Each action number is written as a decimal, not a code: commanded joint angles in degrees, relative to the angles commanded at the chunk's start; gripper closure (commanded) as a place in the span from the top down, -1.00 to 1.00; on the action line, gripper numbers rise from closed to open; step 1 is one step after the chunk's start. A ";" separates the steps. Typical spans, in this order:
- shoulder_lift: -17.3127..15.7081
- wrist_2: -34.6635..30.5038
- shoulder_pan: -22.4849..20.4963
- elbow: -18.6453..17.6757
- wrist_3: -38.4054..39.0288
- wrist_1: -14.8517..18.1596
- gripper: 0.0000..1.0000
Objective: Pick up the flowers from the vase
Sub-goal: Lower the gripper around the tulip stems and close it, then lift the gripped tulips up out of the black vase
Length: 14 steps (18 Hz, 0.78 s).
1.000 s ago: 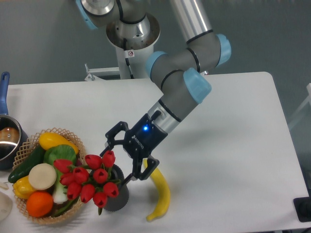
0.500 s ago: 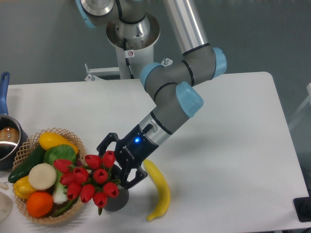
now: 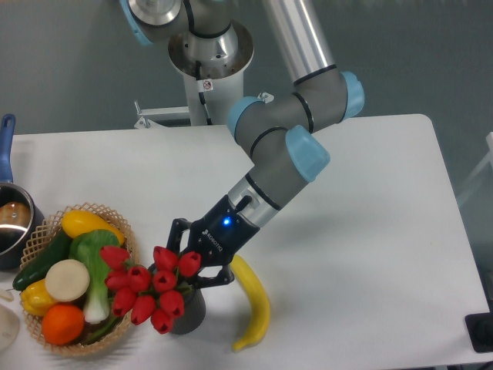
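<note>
The flowers [image 3: 152, 287], a bunch of red tulip buds with green stems, lean left out of the dark grey vase [image 3: 191, 311] near the table's front edge. My gripper [image 3: 196, 267] comes in from the upper right and sits right at the bunch, above the vase's rim. Its fingers look closed around the stems just behind the top buds. The fingertips are partly hidden by the buds. The bunch's lower end is still in the vase.
A wicker basket [image 3: 48, 226] with fake produce stands just left of the flowers, and the buds overhang its rim. A yellow banana [image 3: 255, 304] lies right of the vase. A blue-handled pot [image 3: 11, 222] sits at the far left edge. The robot's base [image 3: 209, 54] is at the back.
My gripper moved down-left onto the bunch and its fingers closed in. The flowers shifted to the right and slightly down, away from the basket.
</note>
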State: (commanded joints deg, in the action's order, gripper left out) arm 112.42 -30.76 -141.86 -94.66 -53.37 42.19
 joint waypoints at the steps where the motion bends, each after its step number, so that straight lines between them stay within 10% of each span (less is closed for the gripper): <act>1: -0.88 0.00 0.00 0.35 2.46 0.00 -1.00; 14: -1.41 10.37 -3.08 9.05 19.36 0.00 -1.00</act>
State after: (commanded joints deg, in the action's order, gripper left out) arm 111.01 -20.40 -144.93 -85.61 -34.02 42.19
